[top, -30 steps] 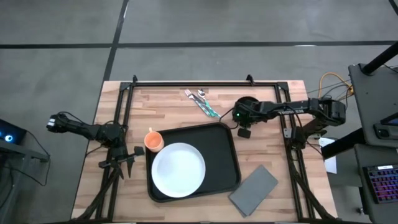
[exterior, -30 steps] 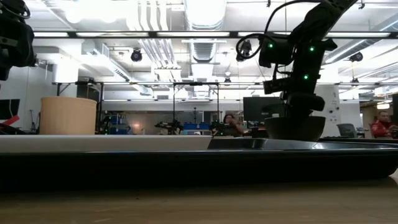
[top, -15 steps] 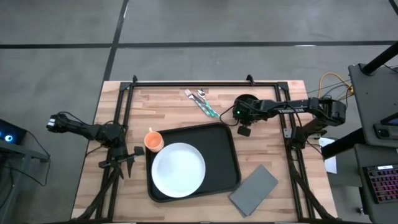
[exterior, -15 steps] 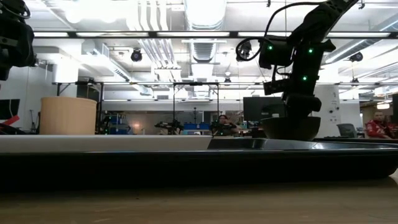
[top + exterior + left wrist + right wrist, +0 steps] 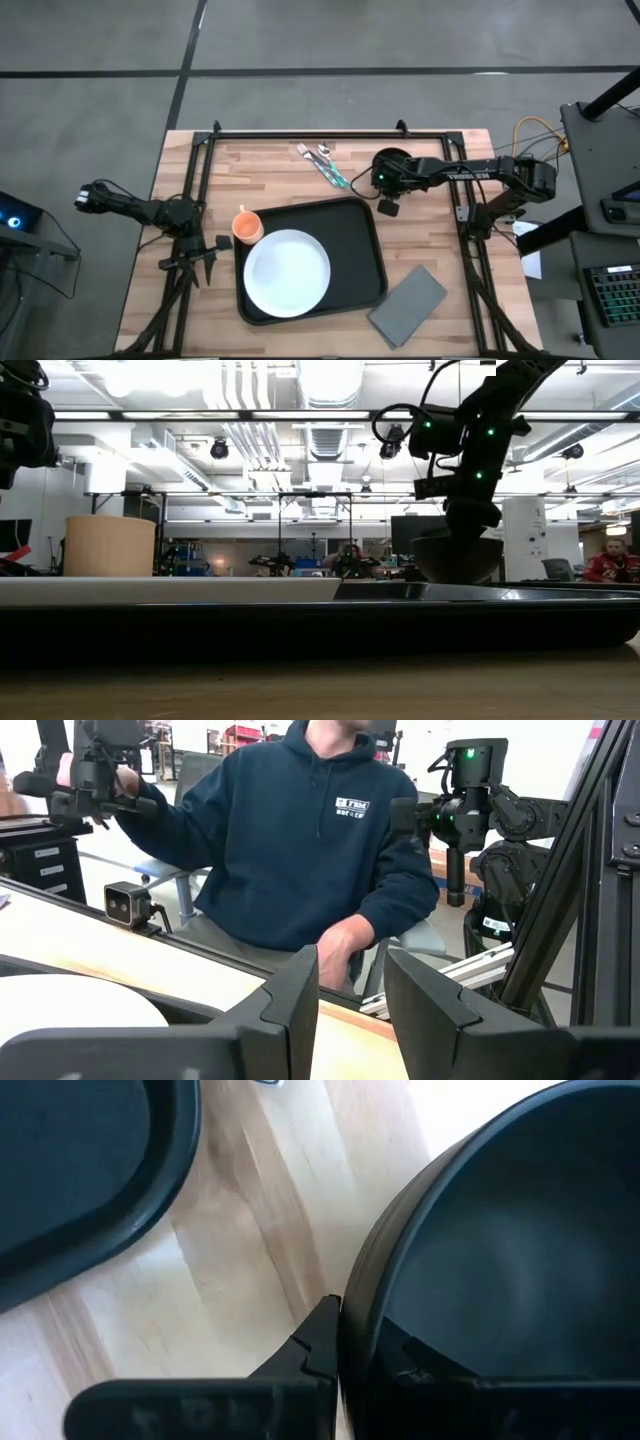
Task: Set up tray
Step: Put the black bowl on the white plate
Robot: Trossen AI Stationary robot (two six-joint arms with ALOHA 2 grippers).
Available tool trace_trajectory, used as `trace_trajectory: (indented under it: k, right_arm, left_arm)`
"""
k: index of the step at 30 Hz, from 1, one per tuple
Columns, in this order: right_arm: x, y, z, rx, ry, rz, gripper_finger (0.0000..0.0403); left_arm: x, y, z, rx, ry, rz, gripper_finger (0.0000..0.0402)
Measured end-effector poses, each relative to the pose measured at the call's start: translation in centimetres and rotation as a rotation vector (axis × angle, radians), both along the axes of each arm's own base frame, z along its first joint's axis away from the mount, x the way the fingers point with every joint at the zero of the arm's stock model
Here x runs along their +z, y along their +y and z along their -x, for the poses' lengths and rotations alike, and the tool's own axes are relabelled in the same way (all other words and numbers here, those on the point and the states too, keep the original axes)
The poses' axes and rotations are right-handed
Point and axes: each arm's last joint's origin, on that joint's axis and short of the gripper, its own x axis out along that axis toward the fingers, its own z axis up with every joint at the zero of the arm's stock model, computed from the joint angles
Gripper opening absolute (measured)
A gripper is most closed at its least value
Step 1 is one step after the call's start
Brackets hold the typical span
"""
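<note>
Fork and spoon (image 5: 322, 162) lie beside the tray (image 5: 368, 262)

The desk (image 5: 430, 245) is pale planked wood with visible grain, the tray (image 5: 370, 255) smooth black plastic with a slight sheen, and the bowl (image 5: 500, 1230) matt dark plastic.
</note>
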Motion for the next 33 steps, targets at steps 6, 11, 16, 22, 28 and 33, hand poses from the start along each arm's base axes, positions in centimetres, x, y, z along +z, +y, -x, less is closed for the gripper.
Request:
trace_trajectory:
  k: [6, 11, 16, 22, 28, 33]
  right_arm:
    - [0.0, 0.7, -0.1, 0.026, 0.031, 0.043, 0.0009]
    - [1.1, 1.4, -0.1, 0.021, 0.021, 0.084, 0.0009]
    - [3.0, 2.7, -0.3, 0.013, -0.008, 0.139, 0.0009]
    - [4.7, 5.5, -1.6, 0.141, -0.070, 0.154, 0.0009]
    - [6.4, 8.2, -2.9, 0.246, -0.152, 0.163, 0.0008]
    - [7.2, 10.4, -3.4, 0.359, -0.209, 0.171, 0.0008]
  left_arm:
    - [0.0, 0.0, 0.0, 0.000, 0.000, 0.000, 0.0098]
    - [0.0, 0.0, 0.0, 0.000, 0.000, 0.000, 0.0098]
    - [0.0, 0.0, 0.0, 0.001, 0.000, 0.000, 0.0098]
    - [0.0, 0.0, 0.0, 0.000, 0.000, 0.000, 0.0098]
    - [0.0, 0.0, 0.0, 0.001, 0.000, 0.000, 0.0098]
    - [0.0, 0.0, 0.0, 0.000, 0.000, 0.000, 0.0098]
